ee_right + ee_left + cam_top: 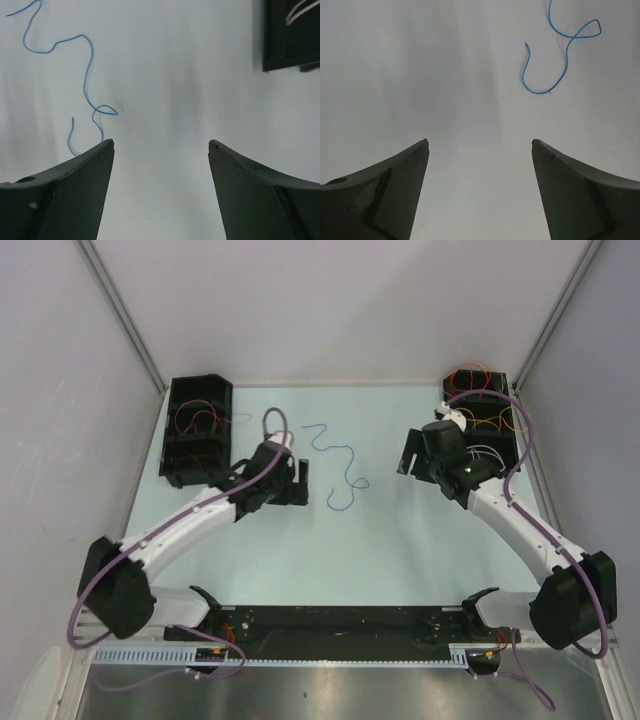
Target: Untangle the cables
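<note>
A single thin blue cable (350,453) lies in loose curves on the pale table between the two arms. It also shows in the left wrist view (566,57) at the upper right and in the right wrist view (85,77) at the upper left. My left gripper (300,482) is open and empty, just left of the cable's near end. My right gripper (408,455) is open and empty, to the right of the cable. In both wrist views (480,142) (161,142) only bare table lies between the jaws. Red and orange cables (195,420) sit in the left bin.
A black bin (176,455) stands at the back left. A second black bin (520,430) at the back right holds orange cables (470,375) and white ones (487,452); its corner (280,50) shows in the right wrist view. Grey walls enclose the table.
</note>
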You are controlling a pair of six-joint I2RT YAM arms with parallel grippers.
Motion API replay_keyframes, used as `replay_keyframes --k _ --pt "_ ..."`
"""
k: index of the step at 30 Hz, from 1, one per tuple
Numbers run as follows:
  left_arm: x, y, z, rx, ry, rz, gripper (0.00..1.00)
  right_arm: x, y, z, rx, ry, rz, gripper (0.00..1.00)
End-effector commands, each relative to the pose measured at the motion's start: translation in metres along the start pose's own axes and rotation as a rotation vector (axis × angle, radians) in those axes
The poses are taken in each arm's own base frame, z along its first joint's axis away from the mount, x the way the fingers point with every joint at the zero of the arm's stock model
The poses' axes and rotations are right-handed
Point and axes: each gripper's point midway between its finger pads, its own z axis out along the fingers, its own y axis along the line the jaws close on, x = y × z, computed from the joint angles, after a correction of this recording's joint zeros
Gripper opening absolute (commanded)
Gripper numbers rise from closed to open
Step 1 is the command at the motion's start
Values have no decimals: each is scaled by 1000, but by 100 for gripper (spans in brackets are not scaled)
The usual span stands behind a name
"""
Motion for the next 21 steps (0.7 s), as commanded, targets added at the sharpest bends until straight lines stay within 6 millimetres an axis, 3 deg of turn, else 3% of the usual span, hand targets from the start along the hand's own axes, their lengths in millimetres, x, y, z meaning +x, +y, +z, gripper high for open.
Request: replay_keyframes --k 1,3,7,11,15,17,21 --pt "-26 -49 34 29 -82 79 87 -9 -32 -27 55 -27 28 81" --pt "-34 -71 44 61 -102 127 85 -13 -49 -31 69 -32 59 81" --pt "-30 -96 76 75 -61 216 82 -21 -70 -40 98 -51 79 82" --pt "-36 -118 97 112 -66 297 81 -16 -65 -40 50 -27 97 82" --pt "-28 -132 123 131 -27 352 78 -12 -66 -36 47 -13 87 82" --pt "-35 -141 127 143 -38 376 77 -10 -64 -35 35 -4 86 82" --pt "-31 -144 142 127 -14 412 70 -10 -61 -35 12 -3 81 82"
